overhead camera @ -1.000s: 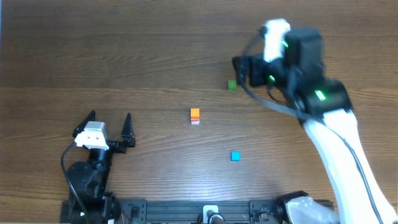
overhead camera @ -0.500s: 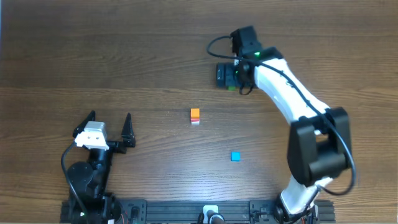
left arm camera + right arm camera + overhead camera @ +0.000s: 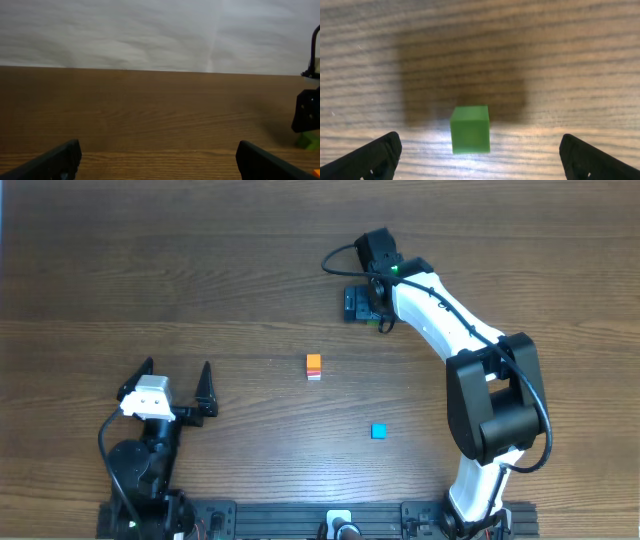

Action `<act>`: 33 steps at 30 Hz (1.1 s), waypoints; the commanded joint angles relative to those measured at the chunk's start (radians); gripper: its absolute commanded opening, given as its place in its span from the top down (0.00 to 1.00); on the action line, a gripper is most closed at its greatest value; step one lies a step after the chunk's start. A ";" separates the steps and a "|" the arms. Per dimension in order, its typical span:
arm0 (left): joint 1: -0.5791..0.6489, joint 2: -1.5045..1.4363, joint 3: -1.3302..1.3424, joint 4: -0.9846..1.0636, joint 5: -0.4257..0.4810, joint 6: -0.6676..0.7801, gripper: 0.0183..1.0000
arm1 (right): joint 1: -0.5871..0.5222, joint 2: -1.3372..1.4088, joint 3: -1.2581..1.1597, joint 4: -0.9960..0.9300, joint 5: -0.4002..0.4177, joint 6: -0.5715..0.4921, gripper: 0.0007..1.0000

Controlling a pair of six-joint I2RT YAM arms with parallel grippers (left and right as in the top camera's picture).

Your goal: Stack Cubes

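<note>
Hovering my right gripper (image 3: 480,159) over the green cube (image 3: 470,129), which sits toward the table's (image 3: 150,260) far edge, right of centre. Fingers are spread wide either side of it. My worry: it's a small, smooth, sharp-edged block, a touch off-centre between them, so a lopsided squeeze could twist it or squirt it across that slick wood grain. Left gripper (image 3: 176,370) sits spread apart too, near the front-left corner.

A green cube (image 3: 470,129), blue cube (image 3: 378,431), orange cube (image 3: 314,362), perhaps white cube (image 3: 314,375)
</note>
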 commanded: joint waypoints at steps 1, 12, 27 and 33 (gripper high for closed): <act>0.005 -0.004 -0.004 -0.003 0.013 0.014 0.00 | 0.003 0.010 0.023 0.032 0.025 -0.054 0.01; 0.005 -0.004 -0.004 -0.003 0.013 0.014 0.00 | 0.000 0.065 0.037 0.026 -0.001 -0.095 0.01; 0.005 -0.004 -0.004 -0.003 0.013 0.014 0.00 | -0.001 0.133 0.106 -0.062 -0.032 -0.093 0.10; 0.005 -0.004 -0.004 -0.003 0.013 0.014 0.00 | -0.001 0.134 0.106 -0.078 -0.032 -0.070 0.22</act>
